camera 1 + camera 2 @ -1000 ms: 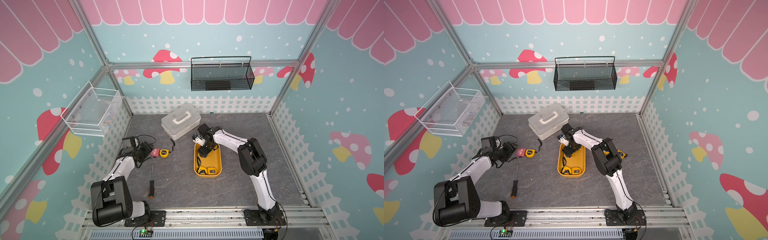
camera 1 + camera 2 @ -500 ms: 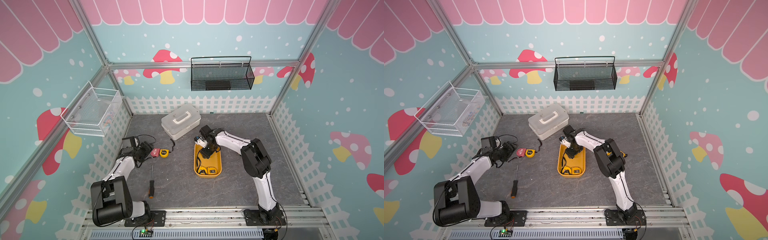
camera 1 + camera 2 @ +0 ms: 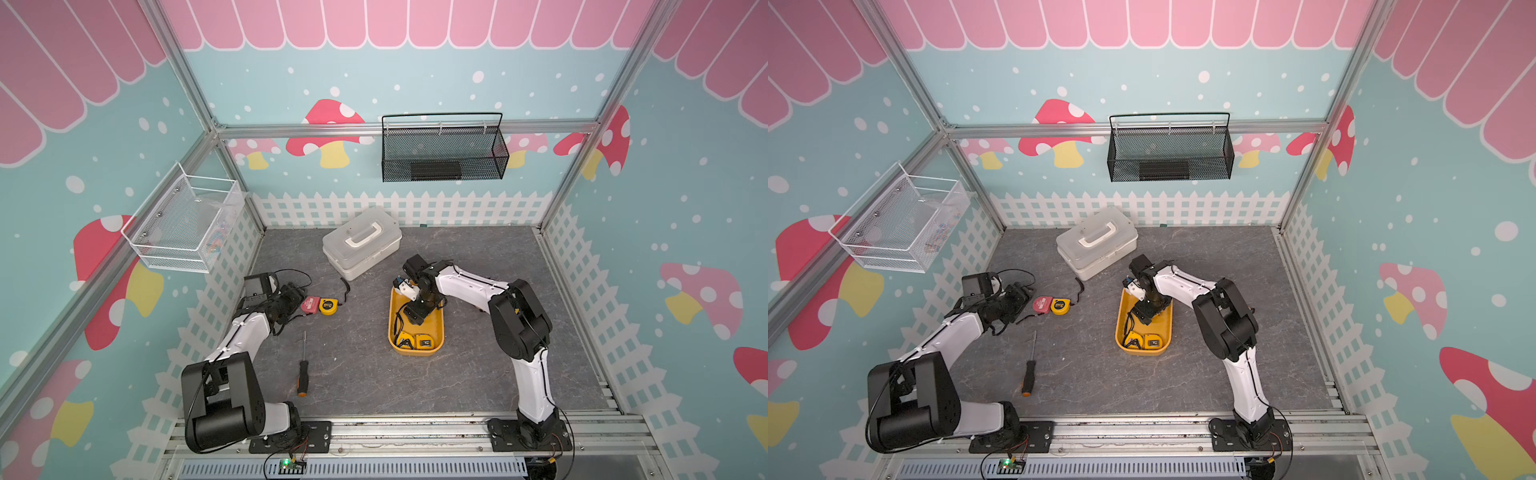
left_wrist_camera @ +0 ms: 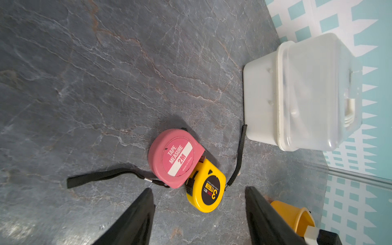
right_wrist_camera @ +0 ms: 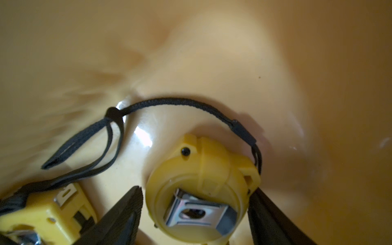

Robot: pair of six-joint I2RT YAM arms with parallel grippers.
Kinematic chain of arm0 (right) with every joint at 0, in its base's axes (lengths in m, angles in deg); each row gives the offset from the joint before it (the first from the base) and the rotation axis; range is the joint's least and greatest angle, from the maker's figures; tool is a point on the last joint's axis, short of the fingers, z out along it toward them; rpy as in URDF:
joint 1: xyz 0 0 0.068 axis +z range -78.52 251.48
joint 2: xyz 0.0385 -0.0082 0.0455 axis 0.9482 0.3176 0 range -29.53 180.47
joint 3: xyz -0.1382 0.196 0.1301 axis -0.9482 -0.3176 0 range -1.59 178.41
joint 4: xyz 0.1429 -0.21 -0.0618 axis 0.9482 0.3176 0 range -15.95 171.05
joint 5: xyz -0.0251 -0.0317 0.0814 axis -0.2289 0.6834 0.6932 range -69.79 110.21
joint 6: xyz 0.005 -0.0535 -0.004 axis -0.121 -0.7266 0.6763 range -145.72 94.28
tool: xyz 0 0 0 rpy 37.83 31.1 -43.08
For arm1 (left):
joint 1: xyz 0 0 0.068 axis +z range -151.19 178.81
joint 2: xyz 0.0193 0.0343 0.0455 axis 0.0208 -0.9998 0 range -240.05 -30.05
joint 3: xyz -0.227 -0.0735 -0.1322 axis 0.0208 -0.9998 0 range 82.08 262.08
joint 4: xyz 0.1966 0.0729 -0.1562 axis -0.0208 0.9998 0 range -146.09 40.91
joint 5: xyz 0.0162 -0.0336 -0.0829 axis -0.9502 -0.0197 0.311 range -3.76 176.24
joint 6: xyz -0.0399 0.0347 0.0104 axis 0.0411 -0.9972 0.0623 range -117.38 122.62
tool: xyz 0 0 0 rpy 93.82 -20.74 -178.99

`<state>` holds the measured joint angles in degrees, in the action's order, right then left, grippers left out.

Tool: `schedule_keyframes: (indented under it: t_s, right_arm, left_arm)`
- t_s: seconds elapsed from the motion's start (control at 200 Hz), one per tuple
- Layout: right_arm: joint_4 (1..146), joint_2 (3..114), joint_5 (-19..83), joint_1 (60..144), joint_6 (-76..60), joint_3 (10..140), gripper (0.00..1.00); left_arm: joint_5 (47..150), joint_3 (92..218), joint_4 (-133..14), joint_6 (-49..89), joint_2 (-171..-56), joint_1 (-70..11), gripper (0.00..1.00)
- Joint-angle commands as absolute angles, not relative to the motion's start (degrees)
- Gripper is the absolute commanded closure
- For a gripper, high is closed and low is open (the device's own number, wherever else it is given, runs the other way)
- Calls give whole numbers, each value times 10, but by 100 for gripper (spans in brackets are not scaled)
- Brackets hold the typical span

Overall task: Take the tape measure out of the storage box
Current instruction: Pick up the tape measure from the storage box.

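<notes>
Fingers (image 5: 121, 214) of the right end effector (image 5: 197, 188) are sitting inside the storage box (image 3: 415, 352), spread on either side of a tape measure (image 5: 203, 165). This round yellow one is lying on the box floor with its metal clip showing. One finger is touching its side and the other is sitting just beside it. A second tape measure (image 5: 42, 214) is lying close by in the same box, its black strap trailing across the floor. The left end effector (image 4: 198, 189) is hanging spread over the table (image 4: 106, 74), near a pink tape measure (image 4: 175, 158) and a loose yellow tape measure (image 4: 206, 188), which are touching each other. A white case (image 4: 297, 91) is standing nearby.
</notes>
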<state>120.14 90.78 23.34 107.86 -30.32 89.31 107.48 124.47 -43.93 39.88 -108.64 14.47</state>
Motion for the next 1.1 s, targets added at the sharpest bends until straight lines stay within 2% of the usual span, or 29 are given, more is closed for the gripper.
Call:
schedule_keyframes:
  t_s: [0.0, 0.07, 0.195, 0.335, 0.816, 1.096]
  right_arm:
    - [1210, 924, 245, 1080, -301, 920, 22]
    - [1212, 927, 246, 1080, -304, 924, 28]
    - [1216, 926, 238, 1079, -308, 921, 47]
    - [1218, 915, 236, 1080, -311, 913, 55]
    - [1238, 831, 227, 1068, -321, 935, 57]
    - [1254, 752, 225, 1002, -328, 926, 57]
  left_arm:
    - [1080, 1236, -446, 400, -1074, 142, 31]
    - [1079, 1235, -447, 400, -1073, 142, 31]
    - [1080, 1236, -447, 401, -1073, 142, 31]
    - [1080, 1237, -447, 402, -1074, 143, 31]
    - [1083, 1239, -447, 400, -1073, 142, 30]
    - [1084, 1241, -447, 399, -1074, 142, 30]
